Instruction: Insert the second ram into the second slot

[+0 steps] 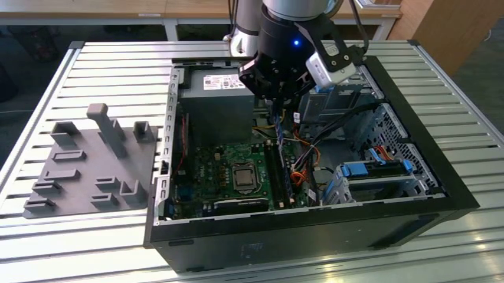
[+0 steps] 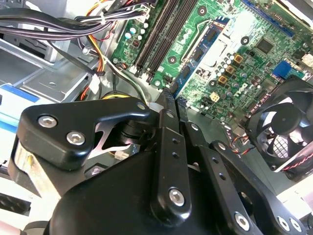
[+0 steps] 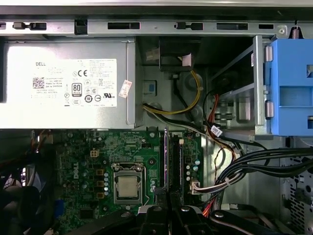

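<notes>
The fingers [image 2: 165, 122] are pressed together on one end of the second ram [image 2: 198, 54]. In the second wrist view this thin blue stick juts out past their tips, with dark chips showing along its face. It hangs over the motherboard [image 2: 244, 63], clear of it. Its long edge runs roughly the same way as the memory slots [image 2: 159, 32].

In the first wrist view the slots lie in line with the fingers, between the processor socket [image 3: 128, 188] and the cable bundle [image 3: 254, 164].

By my reading the stick is picked up, carried into the case and roughly lined up, so the fetching part is done. The seating is not: the stick has not yet entered a slot. One of the neighbouring slots may already hold a stick, but they are seen too nearly edge-on to be sure.

In the exterior view the arm reaches down into the open computer case [image 1: 441, 177], near the power supply [image 1: 216, 97]. The case sits on the slatted desk [image 1: 102, 65], toward its edge at the exterior view's right. A grey fixture tray [image 1: 87, 165] lies near the opposite edge.
</notes>
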### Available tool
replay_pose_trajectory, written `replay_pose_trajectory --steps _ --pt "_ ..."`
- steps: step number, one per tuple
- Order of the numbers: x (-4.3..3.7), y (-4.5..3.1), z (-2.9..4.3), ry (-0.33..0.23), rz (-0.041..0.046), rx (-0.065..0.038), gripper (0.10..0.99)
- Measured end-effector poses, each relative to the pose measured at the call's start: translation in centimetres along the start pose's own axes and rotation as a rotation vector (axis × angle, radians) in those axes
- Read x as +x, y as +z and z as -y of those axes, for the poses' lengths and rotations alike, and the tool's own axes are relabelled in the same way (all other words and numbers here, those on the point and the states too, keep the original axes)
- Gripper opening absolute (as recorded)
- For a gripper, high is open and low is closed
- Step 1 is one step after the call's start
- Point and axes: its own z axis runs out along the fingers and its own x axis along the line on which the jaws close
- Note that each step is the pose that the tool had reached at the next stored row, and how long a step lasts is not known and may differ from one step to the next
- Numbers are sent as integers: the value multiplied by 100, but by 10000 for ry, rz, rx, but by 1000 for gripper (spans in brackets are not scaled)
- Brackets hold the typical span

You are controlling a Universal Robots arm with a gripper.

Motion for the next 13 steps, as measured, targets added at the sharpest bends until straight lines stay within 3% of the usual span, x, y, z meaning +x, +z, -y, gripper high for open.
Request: replay_pose_trajectory --steps 13 --pt "0 34 7 0 0 -1 133"
